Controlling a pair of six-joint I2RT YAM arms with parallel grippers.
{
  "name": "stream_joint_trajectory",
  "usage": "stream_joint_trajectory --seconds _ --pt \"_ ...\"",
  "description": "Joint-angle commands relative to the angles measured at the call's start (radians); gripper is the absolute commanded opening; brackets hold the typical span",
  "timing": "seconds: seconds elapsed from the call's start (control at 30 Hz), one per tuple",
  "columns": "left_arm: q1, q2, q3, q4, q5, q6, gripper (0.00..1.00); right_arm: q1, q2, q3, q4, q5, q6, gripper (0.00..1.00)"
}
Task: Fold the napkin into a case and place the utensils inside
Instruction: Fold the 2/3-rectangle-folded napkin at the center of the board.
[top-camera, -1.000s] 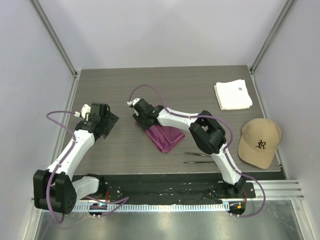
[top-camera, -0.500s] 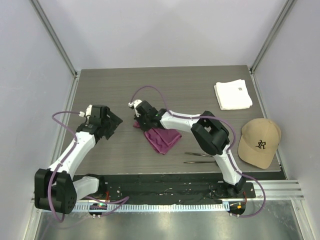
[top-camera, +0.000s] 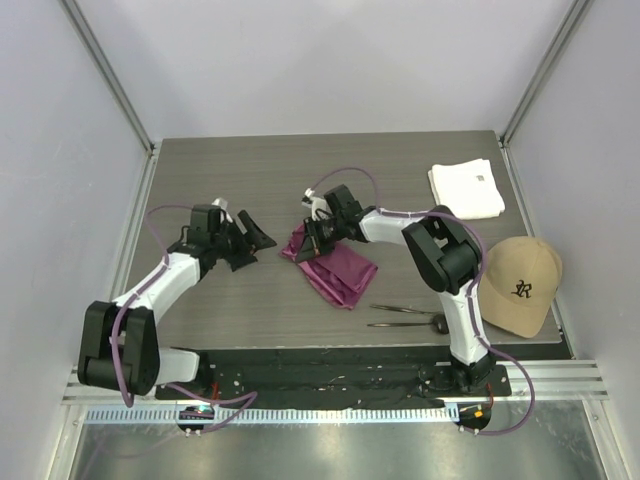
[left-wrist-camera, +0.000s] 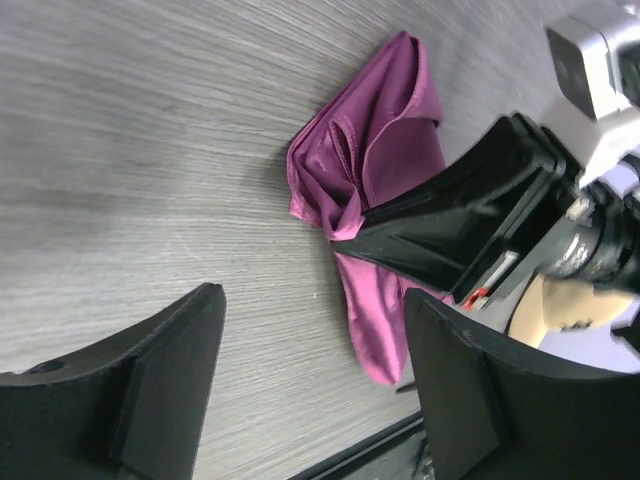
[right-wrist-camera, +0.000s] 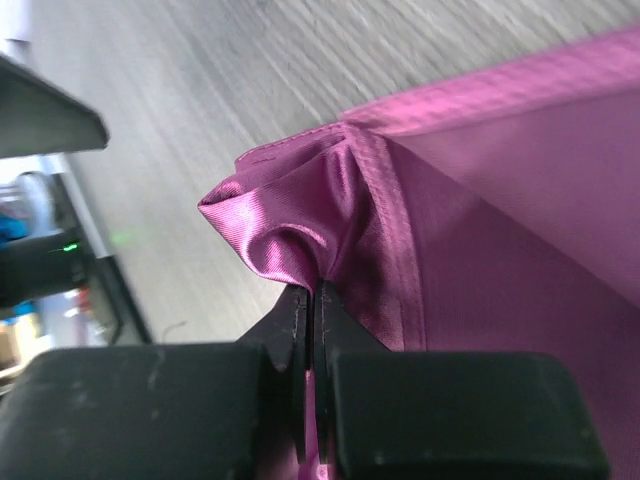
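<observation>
Jaws of the right gripper (right-wrist-camera: 312, 300) pinch a bunched corner of the napkin (top-camera: 338, 270); the left gripper (top-camera: 256, 240), beside the napkin, gapes wide, empty.

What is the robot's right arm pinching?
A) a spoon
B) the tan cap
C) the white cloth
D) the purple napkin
D: in the right wrist view, the right arm's fingers are pressed shut on a bunched-up corner of the napkin.
</observation>
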Motion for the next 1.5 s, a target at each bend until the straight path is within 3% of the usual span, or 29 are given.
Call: stream_joint_trajectory --seconds 0.0,0.2,0.53,0.77,0.93,1.07,1.13,1.23,1.27,1.3,1.33,1.37,1.47 --pt "0.001 0.025 0.058 0.062 0.092 0.118 0.81 -0.027 -0.048 -0.026 0.126 -0.2 0.109 0.01" --pt "-0.014 0.154 0.064 0.116 0.129 -0.046 0.87 -0.041 -0.046 -0.069 0.276 -0.246 0.204 0.01" --pt "-0.068 0.267 0.089 0.211 0.095 -0.17 0.8 -0.042 -0.04 -0.078 0.289 -0.228 0.224 0.01" --pt "-0.07 0.278 0.076 0.214 0.072 -0.18 0.62 -0.041 -0.042 -0.097 0.281 -0.207 0.221 0.01" --pt "-0.068 0.287 0.093 0.196 0.049 -0.155 0.56 -0.034 -0.048 -0.103 0.27 -0.197 0.214 0.01" --pt "-0.07 0.313 0.109 0.2 0.077 -0.147 0.4 -0.028 -0.051 -0.097 0.256 -0.184 0.212 0.01" --pt "-0.07 0.32 0.112 0.204 0.081 -0.143 0.38 -0.022 -0.052 -0.092 0.252 -0.173 0.211 0.01" --pt "-0.07 0.33 0.119 0.201 0.091 -0.129 0.24 -0.014 -0.051 -0.075 0.201 -0.142 0.188 0.01" --pt "-0.07 0.332 0.124 0.196 0.087 -0.121 0.07 -0.013 -0.052 -0.066 0.14 -0.129 0.159 0.03" --pt "-0.07 0.333 0.135 0.17 0.086 -0.112 0.01 -0.014 -0.065 -0.051 0.105 -0.107 0.146 0.08" --pt "-0.07 0.336 0.138 0.141 0.081 -0.094 0.0 -0.017 -0.077 -0.049 0.089 -0.063 0.131 0.16" --pt "-0.07 0.337 0.145 0.121 0.075 -0.08 0.0 -0.017 -0.092 -0.049 0.028 -0.035 0.102 0.29" --pt "-0.07 0.333 0.159 0.055 0.061 -0.039 0.0 -0.019 -0.14 -0.013 -0.117 0.068 0.024 0.39"
